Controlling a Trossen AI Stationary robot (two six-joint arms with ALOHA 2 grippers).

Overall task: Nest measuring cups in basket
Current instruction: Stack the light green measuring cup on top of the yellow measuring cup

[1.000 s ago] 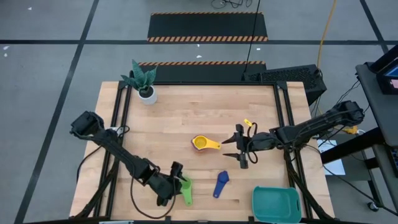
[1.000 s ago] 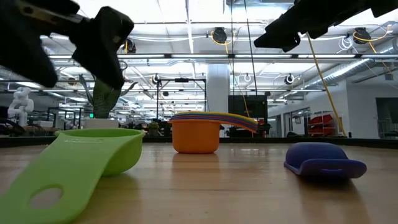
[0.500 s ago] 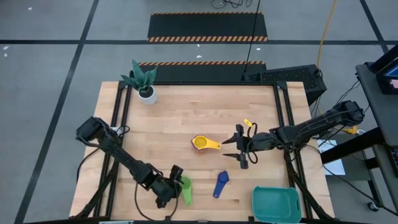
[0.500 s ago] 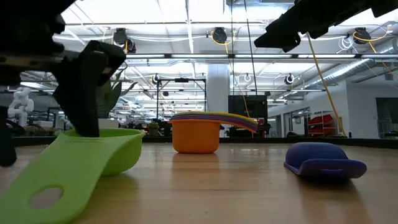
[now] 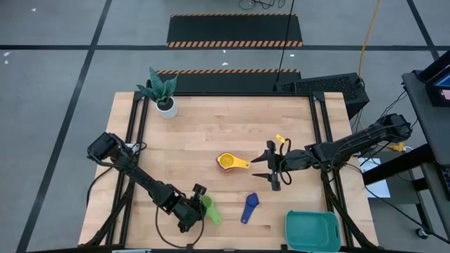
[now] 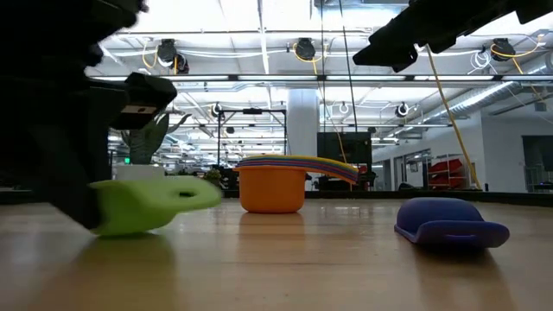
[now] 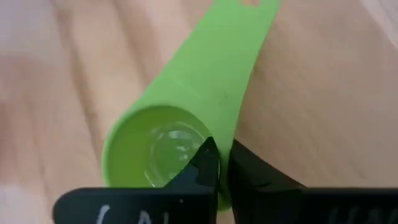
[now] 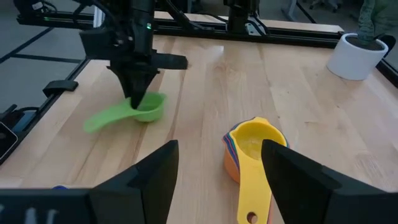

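While the left gripper (image 7: pixel 219 180) is clamped on the rim of the green cup (image 5: pixel 209 211) at the table's front edge, this light, stiff, probably slippery plastic seems best held there, and the right gripper (image 5: pixel 271 169) waits open beside the nested stack (image 5: pixel 226 161).

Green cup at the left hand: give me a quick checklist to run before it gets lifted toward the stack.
1. Left hand shut on the green cup rim: ok.
2. Cup clear of the table: not ok.
3. Nested stack upright, yellow cup on top: ok.
4. Right hand open, empty, beside the stack: ok.
5. Blue cup lying near the path: not ok.
6. Basket unobstructed: ok.
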